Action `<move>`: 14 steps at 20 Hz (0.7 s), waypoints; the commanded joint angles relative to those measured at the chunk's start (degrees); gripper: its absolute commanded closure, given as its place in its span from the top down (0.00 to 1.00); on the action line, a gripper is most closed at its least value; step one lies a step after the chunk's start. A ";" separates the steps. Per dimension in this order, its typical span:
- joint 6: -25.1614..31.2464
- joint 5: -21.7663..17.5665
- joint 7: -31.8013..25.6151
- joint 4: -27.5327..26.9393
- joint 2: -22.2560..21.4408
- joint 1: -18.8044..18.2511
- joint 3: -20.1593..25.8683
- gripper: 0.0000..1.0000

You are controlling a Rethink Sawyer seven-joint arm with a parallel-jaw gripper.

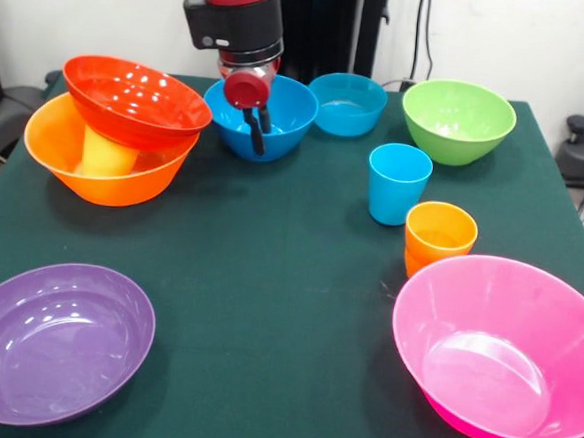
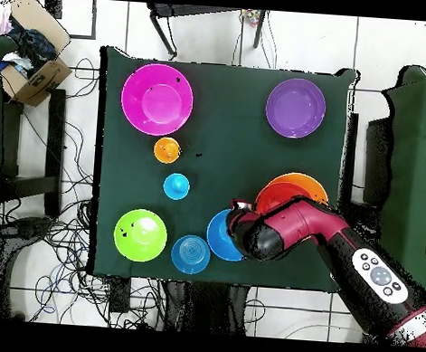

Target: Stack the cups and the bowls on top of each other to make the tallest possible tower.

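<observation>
The tower [image 1: 117, 137] is barely begun: at about ten o'clock on the table, seen from the front, the big orange bowl [image 1: 105, 171] holds the yellow cup [image 1: 108, 154], and the red-orange bowl [image 1: 135, 101] sits tilted on top of it. Everything else waits alone on the green cloth [image 1: 268, 277].

The gripper [image 1: 255, 126] hangs over the larger blue bowl [image 1: 279, 118] at about twelve o'clock. Its two dark fingers [image 1: 252, 131] dip inside the rim, close together, with nothing between them, so I judge the hand empty and nearly clenched.

The smaller blue bowl [image 1: 347, 103] and the green bowl [image 1: 457, 120] stand toward one o'clock. The blue cup [image 1: 398, 182] and the orange cups [image 1: 439, 235] stand near three, the pink bowl [image 1: 503, 349] at five and the purple bowl [image 1: 53, 343] at seven. By my reckoning most of the stacking is still to be done.
</observation>
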 commanded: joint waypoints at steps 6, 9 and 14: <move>3.65 -5.85 -14.64 -5.43 2.01 3.29 -6.21 1.00; 4.04 -5.44 -14.37 -5.62 2.10 3.43 -6.59 1.00; 4.25 -5.09 -14.40 -6.64 2.66 3.81 -7.45 1.00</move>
